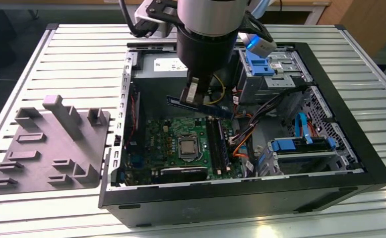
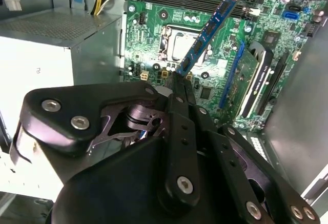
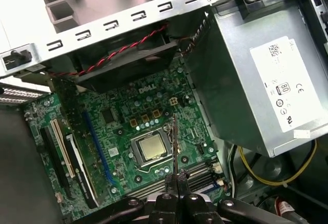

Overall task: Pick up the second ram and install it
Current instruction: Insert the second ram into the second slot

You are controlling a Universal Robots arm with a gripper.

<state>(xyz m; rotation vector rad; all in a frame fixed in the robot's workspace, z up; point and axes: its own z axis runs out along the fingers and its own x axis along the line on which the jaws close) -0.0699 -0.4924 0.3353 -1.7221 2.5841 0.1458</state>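
A robotics lab or workshop bench: a slatted aluminium table [image 1: 67, 49] carried an opened desktop computer case [image 1: 246, 198] and a grey moulded fixture tray [image 1: 47, 148], with an industrial robot arm [image 1: 210, 29] poised above the case.

Grey plastic tray [image 1: 37, 148] beside open computer case [image 1: 246, 198]

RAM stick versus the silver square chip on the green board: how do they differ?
The RAM stick is long, thin and blue; the processor is square and silver. The stick hangs above the motherboard, pinched by the gripper; the processor lies flat in its socket. Both are computer parts.
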